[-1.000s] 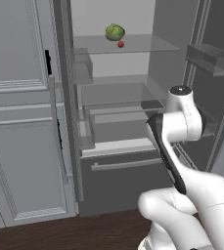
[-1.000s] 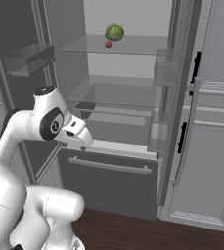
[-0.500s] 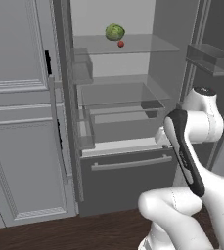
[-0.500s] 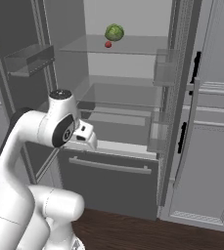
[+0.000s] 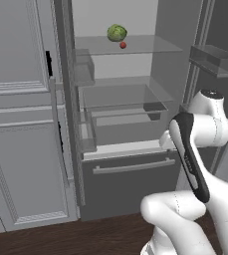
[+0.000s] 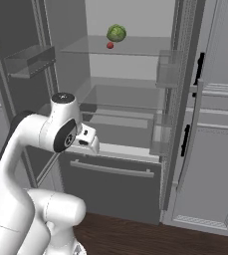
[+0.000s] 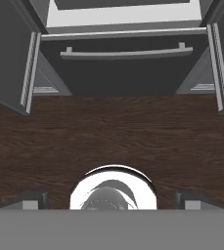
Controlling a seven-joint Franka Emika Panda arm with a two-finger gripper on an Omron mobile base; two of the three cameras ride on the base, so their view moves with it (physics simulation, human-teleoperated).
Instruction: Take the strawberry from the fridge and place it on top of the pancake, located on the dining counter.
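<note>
The fridge stands open in front of me, with pale glass shelves and a dark bottom drawer. The strawberry, tiny and red, lies on the top glass shelf just below a green leafy ball. My gripper hangs far below it, at the height of the drawer top, and points down at the floor. Its fingertips stand wide apart, open, with nothing between them. The pancake and the dining counter are out of view.
Both fridge doors stand open to either side, with door bins. Panelled grey cabinets flank the fridge. The dark wood floor lies below the hand. The drawer's bar handle runs across its front.
The arm's upper joint has swung sideways toward the open door on its side, and the hand has shifted slightly with it. The strawberry has not moved.
</note>
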